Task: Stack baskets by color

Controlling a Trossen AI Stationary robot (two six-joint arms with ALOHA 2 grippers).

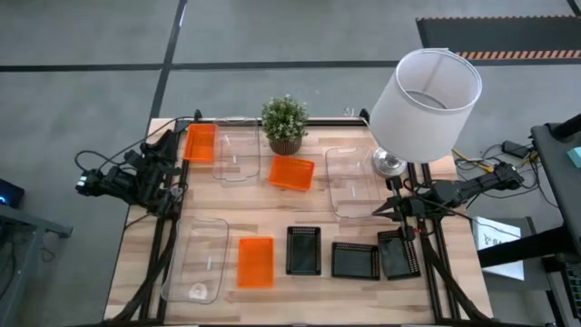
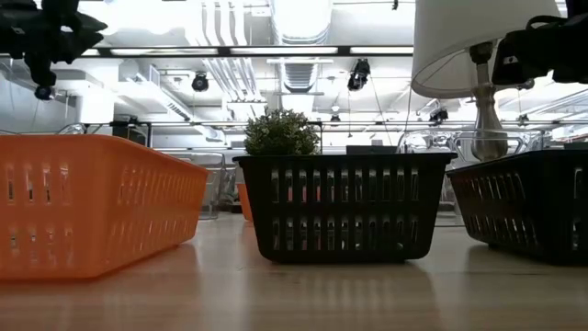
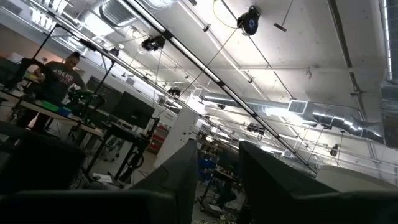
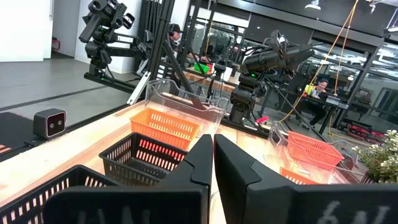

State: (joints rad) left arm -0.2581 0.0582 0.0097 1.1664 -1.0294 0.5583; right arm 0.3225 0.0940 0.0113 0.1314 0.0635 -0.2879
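Beside the white-shaded lamp (image 1: pixel 425 102), hovering with right gripper (image 4: pixel 213 163) shut and empty, needing to open wide before descending squarely onto a small black perforated basket (image 1: pixel 398 253).

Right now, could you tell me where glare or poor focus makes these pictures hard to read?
Low view: the near orange basket looks soft, and bright ceiling lights leave the black basket backlit. High view: the clear baskets nearly vanish against the table. Left wrist view: ceiling strip lights glare and the left gripper is a dark silhouette.
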